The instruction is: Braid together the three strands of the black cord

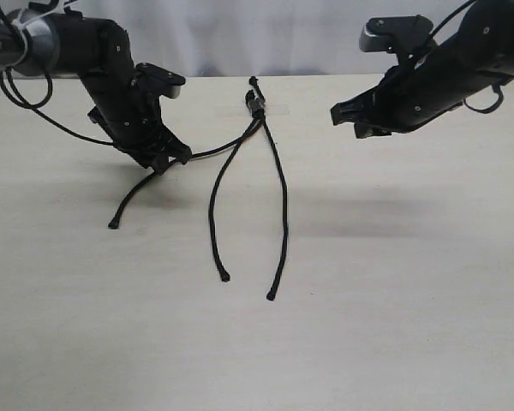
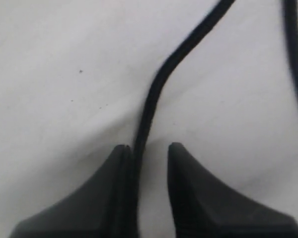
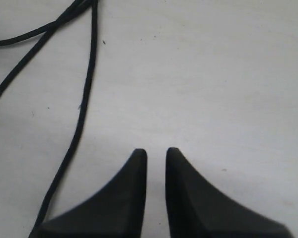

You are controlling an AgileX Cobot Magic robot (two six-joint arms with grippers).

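The black cord lies on the table, its knot (image 1: 257, 104) under a clear tape strip (image 1: 278, 109) at the far edge. Three strands fan toward the front. The left strand (image 1: 214, 151) runs sideways to my left gripper (image 1: 167, 158), then on to its tip (image 1: 113, 225). In the left wrist view this strand (image 2: 156, 84) passes between the open jaws of the left gripper (image 2: 149, 148), resting against one finger with a gap to the other. The middle strand (image 1: 212, 201) and right strand (image 1: 283, 205) lie loose. My right gripper (image 1: 347, 120) hovers right of the knot, and the right gripper (image 3: 156, 153) stands narrowly open on nothing.
Glossy arm cables (image 1: 34, 107) loop off the left arm over the table's far left. The pale wooden table (image 1: 394, 300) ends against a white backdrop (image 1: 283, 34). Two strands (image 3: 84, 109) run beside the right gripper in its wrist view.
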